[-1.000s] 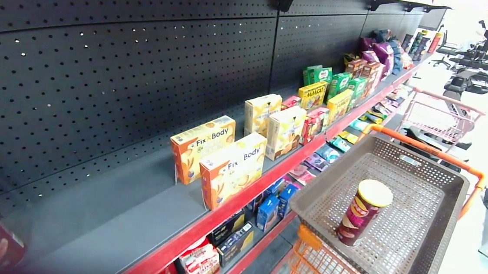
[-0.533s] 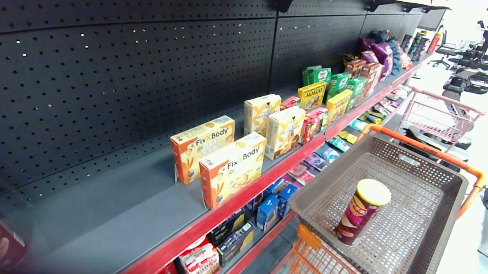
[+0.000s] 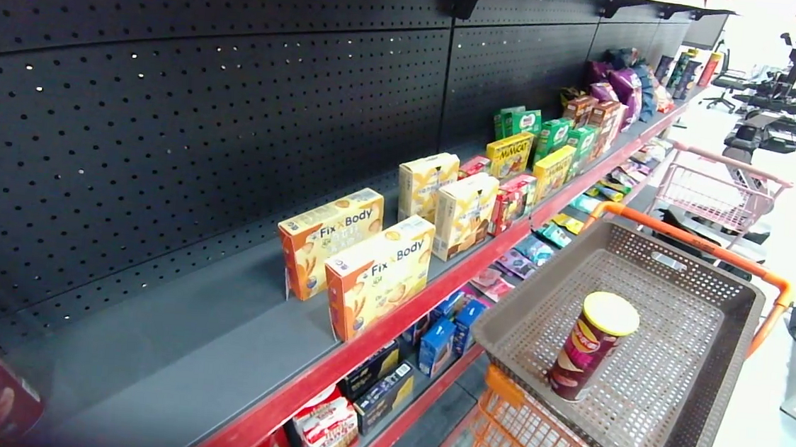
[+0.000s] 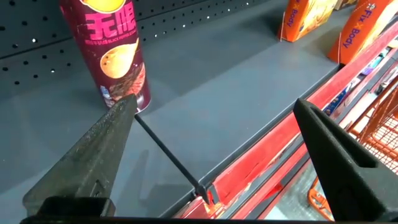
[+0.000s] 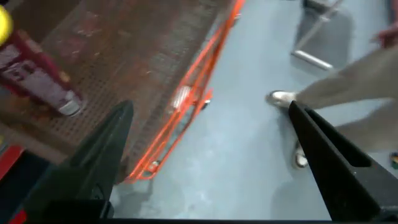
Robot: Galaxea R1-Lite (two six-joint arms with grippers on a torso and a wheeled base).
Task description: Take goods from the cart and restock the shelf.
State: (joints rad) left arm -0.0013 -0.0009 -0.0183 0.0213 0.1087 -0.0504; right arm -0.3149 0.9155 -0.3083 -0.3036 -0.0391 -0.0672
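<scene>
nothing's shifted: chips can [image 3: 591, 347] stands upright in the basket [image 3: 688, 324], aside from my nearer right gripper [image 5: 209, 109], fingers wide; left gripper [image 4: 214, 104] wide too.

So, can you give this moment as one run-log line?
left gripper: open, empty, over shelf near shelf can | right gripper: open, empty, over floor beside cart | basket can: standing in basket, not gripped

Shelf [image 3: 167, 354]: wide gap btw far-left can [image 4: 115, 56] & orange boxes [image 3: 355, 266]. Basket [image 3: 720, 377] open-topped; 2nd can [image 3: 591, 345] upright inside.
</scene>
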